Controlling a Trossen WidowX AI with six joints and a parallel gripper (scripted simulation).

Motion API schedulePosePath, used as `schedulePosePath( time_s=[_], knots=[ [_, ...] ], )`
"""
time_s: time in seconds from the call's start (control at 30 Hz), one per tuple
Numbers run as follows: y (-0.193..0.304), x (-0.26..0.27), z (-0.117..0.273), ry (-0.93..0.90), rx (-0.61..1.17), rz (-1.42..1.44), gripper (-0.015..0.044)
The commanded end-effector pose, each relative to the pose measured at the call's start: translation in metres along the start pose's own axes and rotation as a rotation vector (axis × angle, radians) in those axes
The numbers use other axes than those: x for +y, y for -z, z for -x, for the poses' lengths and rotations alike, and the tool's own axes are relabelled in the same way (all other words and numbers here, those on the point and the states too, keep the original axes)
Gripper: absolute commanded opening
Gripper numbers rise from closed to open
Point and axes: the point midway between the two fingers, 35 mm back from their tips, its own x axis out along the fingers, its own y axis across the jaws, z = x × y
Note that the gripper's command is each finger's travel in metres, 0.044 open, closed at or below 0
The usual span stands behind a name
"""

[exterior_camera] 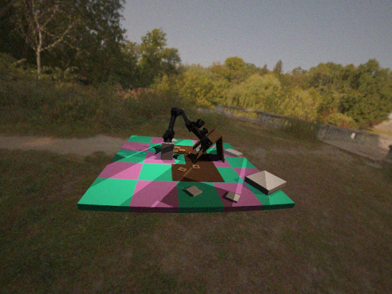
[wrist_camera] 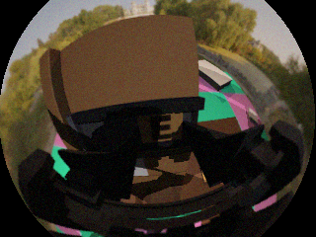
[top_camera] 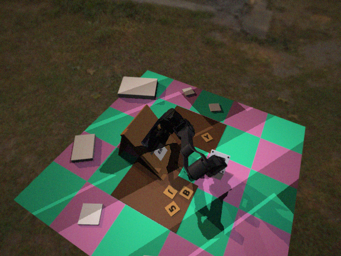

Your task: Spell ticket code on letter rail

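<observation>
My gripper is shut on the E tile, in front of the dark rail on the tilted brown board. The E is upright and partly shaded. Whether the tile is inside the rail I cannot tell; the fingers and arm hide much of it. The ticket leans low on the board, its print partly hidden. Loose tiles lie flat on the brown mat: one like a J, B, S and Y.
Pale slabs stand around the checkered counter: a large one, others at the left and front left, and two small ones. The arm's white base plate is right of the board.
</observation>
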Motion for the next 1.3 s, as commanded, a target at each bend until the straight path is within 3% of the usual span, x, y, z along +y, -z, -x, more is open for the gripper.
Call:
schedulePosePath(
  time_s=[0.0, 1.27],
  knots=[
    [0.001, 0.002, 0.000, 0.004, 0.000, -0.007, 0.0000],
    [0.000, 0.025, 0.000, 0.003, 0.001, -0.008, 0.0000]
  ],
)
